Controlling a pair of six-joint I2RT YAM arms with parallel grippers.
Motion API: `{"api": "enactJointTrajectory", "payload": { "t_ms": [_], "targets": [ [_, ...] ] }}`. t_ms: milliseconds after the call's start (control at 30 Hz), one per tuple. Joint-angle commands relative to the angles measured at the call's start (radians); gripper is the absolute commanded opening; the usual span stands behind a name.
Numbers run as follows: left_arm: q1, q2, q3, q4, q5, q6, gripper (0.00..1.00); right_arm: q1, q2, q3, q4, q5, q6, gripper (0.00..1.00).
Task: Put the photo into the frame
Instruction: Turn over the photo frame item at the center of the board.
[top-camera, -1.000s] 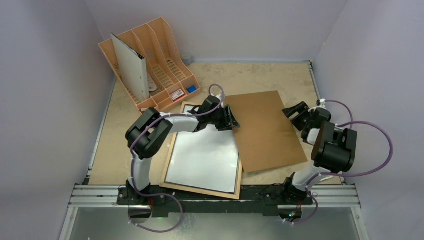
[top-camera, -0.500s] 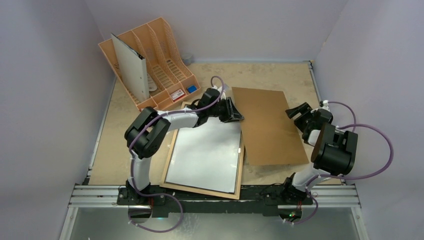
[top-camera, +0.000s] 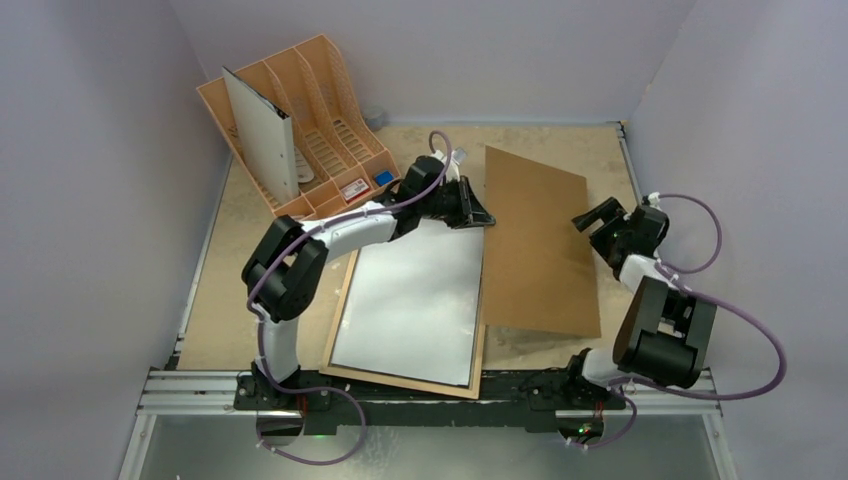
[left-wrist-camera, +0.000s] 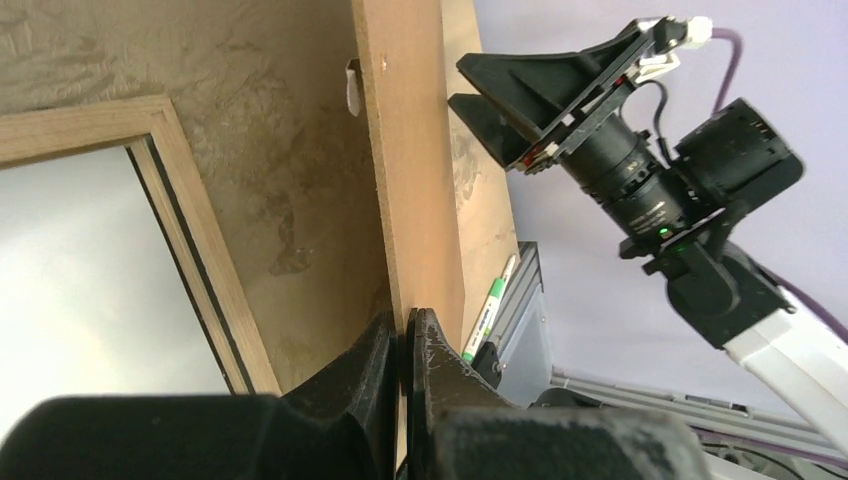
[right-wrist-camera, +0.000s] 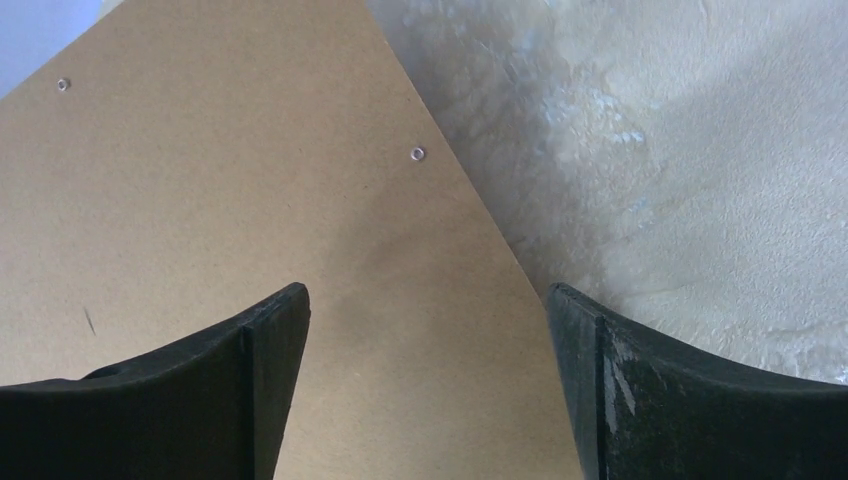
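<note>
Left claw clamps the tilted backing board, with the frame flat just beside it; right claw spread.

A far corner of the frame hides under the left gripper (small items in the organizer unidentifiable).

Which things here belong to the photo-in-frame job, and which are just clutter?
Job:
frame
backing board, pinched at its edge by the left gripper
white sheet standing in the organizer, probably the photo

Clutter:
organizer
red card and blue item in it
green-capped pen
</note>
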Motion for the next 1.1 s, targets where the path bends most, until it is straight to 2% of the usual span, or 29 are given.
{"api": "enactJointTrajectory", "payload": {
  "t_ms": [0, 233, 333, 500, 667, 800, 933, 1067],
  "targets": [
    [-0.001, -0.098, 0.093, -0.043, -0.039, 0.13, 0.0, 0.056, -0.1, 0.119, -0.226, 0.164, -0.018, 0.91],
    [-0.002, -0.194, 0.179, -0.108, -0.113, 0.241, 0.0, 0.193, -0.222, 0.27, -0.379, 0.359, -0.025, 0.94],
    [-0.002, -0.243, 0.209, -0.149, -0.201, 0.308, 0.0, 0.217, -0.27, 0.313, -0.411, 0.377, -0.046, 0.94],
    [-0.002, -0.291, 0.221, -0.138, -0.307, 0.352, 0.0, 0.341, -0.342, 0.39, -0.448, 0.312, -0.104, 0.93],
    [-0.007, -0.286, 0.237, -0.137, -0.386, 0.283, 0.0, 0.5, -0.414, 0.428, -0.496, 0.327, -0.079, 0.92],
    [-0.016, -0.269, 0.251, -0.15, -0.482, 0.203, 0.0, 0.666, -0.433, 0.461, -0.538, 0.435, -0.046, 0.92],
    [-0.015, -0.245, 0.269, -0.186, -0.601, 0.127, 0.0, 0.823, -0.387, 0.52, -0.58, 0.537, -0.047, 0.9],
    [-0.016, -0.226, 0.277, -0.189, -0.648, 0.064, 0.0, 0.993, -0.306, 0.585, -0.626, 0.685, -0.064, 0.89]
  ]
}}
